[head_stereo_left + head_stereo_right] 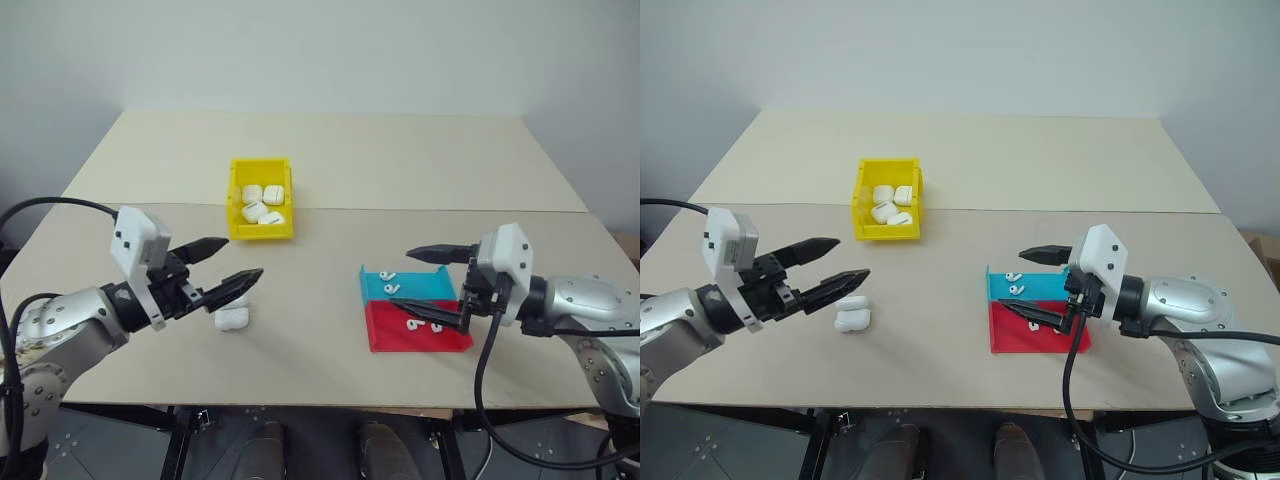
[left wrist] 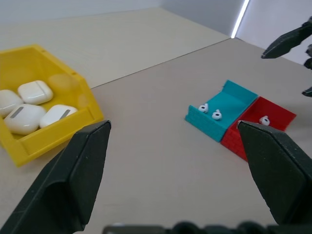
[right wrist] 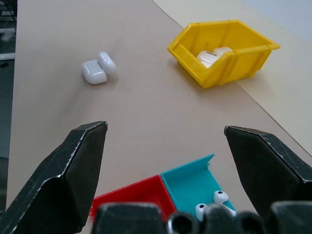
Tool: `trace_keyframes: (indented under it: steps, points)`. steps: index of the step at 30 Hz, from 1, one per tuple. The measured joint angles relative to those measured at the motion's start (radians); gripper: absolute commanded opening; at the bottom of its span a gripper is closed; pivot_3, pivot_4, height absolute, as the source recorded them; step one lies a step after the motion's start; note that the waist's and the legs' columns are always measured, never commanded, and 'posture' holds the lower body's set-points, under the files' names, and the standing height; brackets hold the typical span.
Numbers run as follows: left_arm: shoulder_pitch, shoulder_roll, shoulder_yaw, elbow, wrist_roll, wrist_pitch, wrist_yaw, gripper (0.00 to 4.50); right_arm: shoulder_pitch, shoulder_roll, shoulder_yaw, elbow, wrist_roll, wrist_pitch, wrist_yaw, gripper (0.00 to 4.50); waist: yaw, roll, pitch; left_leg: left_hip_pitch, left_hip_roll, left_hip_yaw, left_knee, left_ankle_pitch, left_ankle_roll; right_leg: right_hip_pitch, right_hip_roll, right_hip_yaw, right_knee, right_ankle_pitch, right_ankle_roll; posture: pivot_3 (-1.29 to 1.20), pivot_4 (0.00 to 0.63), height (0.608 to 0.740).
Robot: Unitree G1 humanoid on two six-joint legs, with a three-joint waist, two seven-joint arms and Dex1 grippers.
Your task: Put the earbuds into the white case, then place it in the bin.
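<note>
One white case (image 1: pixel 852 313) lies open on the table, just below and past the tips of my left gripper (image 1: pixel 240 260), which hovers open and empty above it. The earbuds (image 2: pixel 203 108) lie in the flat blue-and-red tray (image 1: pixel 440 343), two on the blue half and two (image 1: pixel 410 324) on the red half. Over that tray my right gripper (image 1: pixel 402 277) hangs open, holding nothing. The yellow bin (image 1: pixel 237 205) stands further back on the table's left half, with several closed white cases inside. The right wrist view shows the open case (image 3: pixel 99 68) and the bin (image 3: pixel 224 66).
A seam (image 1: pixel 450 210) runs across the table under the bin and behind the tray, where two tabletops meet. The front edge of the table (image 1: pixel 330 405) lies close below both grippers. A black cable (image 1: pixel 480 400) hangs from my right wrist.
</note>
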Motion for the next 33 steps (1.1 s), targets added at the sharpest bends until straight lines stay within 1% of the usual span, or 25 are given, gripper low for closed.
trace_keyframes:
  steps: [13, 17, 19, 22, 23, 25, 27, 28, 30, 31, 33]
  points:
    - [0.003, 0.013, 0.000, 0.000, -0.005, -0.013, -0.017, 4.50, 0.023, 0.000, -0.006, -0.018, 0.001, 0.000, -0.008, 4.46, 0.000, 0.000, 0.000, 0.000, 0.000, 0.000, 0.000, 0.000, 0.000, 0.000, 0.000, 0.000, 0.000, 0.000, 0.000, 0.00, 0.150, 0.740]
    - [-0.001, 0.082, -0.021, 0.000, 0.063, -0.012, -0.019, 4.50, 0.017, 0.000, -0.006, -0.017, 0.003, 0.000, -0.011, 4.46, 0.000, 0.000, 0.000, 0.000, 0.000, 0.000, 0.000, 0.000, 0.000, 0.000, 0.000, 0.000, 0.000, 0.000, 0.000, 0.00, 0.150, 0.740]
    - [-0.003, 0.096, -0.034, -0.002, 0.100, -0.012, -0.013, 4.50, 0.000, 0.000, -0.005, -0.013, 0.003, 0.000, -0.010, 4.46, -0.001, 0.000, 0.000, 0.000, 0.000, 0.000, 0.000, 0.000, 0.000, 0.000, 0.000, 0.000, 0.000, 0.000, 0.000, 0.00, 0.150, 0.740]
    - [0.003, 0.122, -0.035, -0.038, 0.143, 0.016, 0.044, 4.50, -0.018, -0.009, -0.008, -0.011, 0.010, 0.003, -0.011, 4.46, 0.000, 0.000, 0.000, 0.000, 0.000, 0.000, 0.000, 0.000, 0.000, 0.000, 0.000, 0.000, 0.000, 0.000, 0.000, 0.00, 0.150, 0.740]
    - [0.007, 0.134, -0.030, -0.055, 0.146, 0.045, 0.073, 4.50, -0.016, -0.010, -0.011, -0.012, 0.017, 0.008, -0.013, 4.46, 0.000, -0.001, 0.000, 0.000, 0.000, -0.001, -0.001, 0.000, 0.000, 0.000, 0.000, 0.000, 0.000, 0.000, 0.000, 0.00, 0.150, 0.740]
    - [0.007, 0.190, -0.011, -0.063, 0.135, 0.113, 0.091, 4.50, -0.003, -0.011, -0.021, -0.021, 0.028, 0.011, -0.016, 4.46, 0.000, -0.001, 0.001, -0.001, 0.000, -0.002, -0.001, 0.000, 0.000, -0.001, 0.000, 0.000, 0.000, 0.000, 0.000, 0.00, 0.150, 0.740]
    - [-0.035, 0.281, 0.004, -0.039, 0.089, 0.243, 0.112, 4.50, 0.021, -0.012, -0.035, -0.034, 0.030, 0.012, -0.020, 4.46, 0.002, -0.001, 0.001, 0.000, 0.000, -0.002, -0.001, 0.000, 0.000, -0.001, 0.000, 0.000, 0.000, 0.000, 0.000, 0.00, 0.150, 0.740]
    - [-0.091, 0.322, -0.005, -0.009, 0.054, 0.328, 0.131, 4.50, 0.027, -0.012, -0.035, -0.037, 0.030, 0.013, -0.023, 4.46, 0.003, -0.002, 0.001, 0.000, 0.000, -0.002, 0.000, 0.000, 0.000, -0.001, 0.000, 0.000, 0.001, -0.001, 0.001, 0.00, 0.150, 0.740]
    - [-0.256, 0.397, -0.047, 0.100, -0.031, 0.528, 0.152, 4.50, 0.034, -0.012, -0.037, -0.047, 0.030, 0.013, -0.028, 4.46, 0.003, -0.003, 0.002, 0.000, 0.000, -0.001, 0.000, 0.000, 0.000, 0.000, 0.001, -0.002, 0.000, -0.005, 0.008, 0.00, 0.150, 0.740]
    - [-0.349, 0.414, -0.082, 0.166, -0.066, 0.622, 0.159, 4.50, 0.038, -0.011, -0.038, -0.051, 0.030, 0.014, -0.031, 4.46, 0.002, -0.003, 0.002, 0.001, -0.001, -0.002, 0.000, 0.000, 0.000, 0.001, 0.000, -0.001, 0.001, -0.005, 0.009, 0.00, 0.150, 0.740]
    - [-0.471, 0.436, -0.171, 0.278, -0.125, 0.728, 0.179, 4.50, 0.040, -0.010, -0.035, -0.058, 0.031, 0.015, -0.038, 4.46, 0.000, -0.003, 0.002, 0.001, -0.001, -0.002, -0.001, 0.000, 0.000, 0.001, 0.000, 0.000, 0.001, -0.006, 0.009, 0.00, 0.150, 0.740]
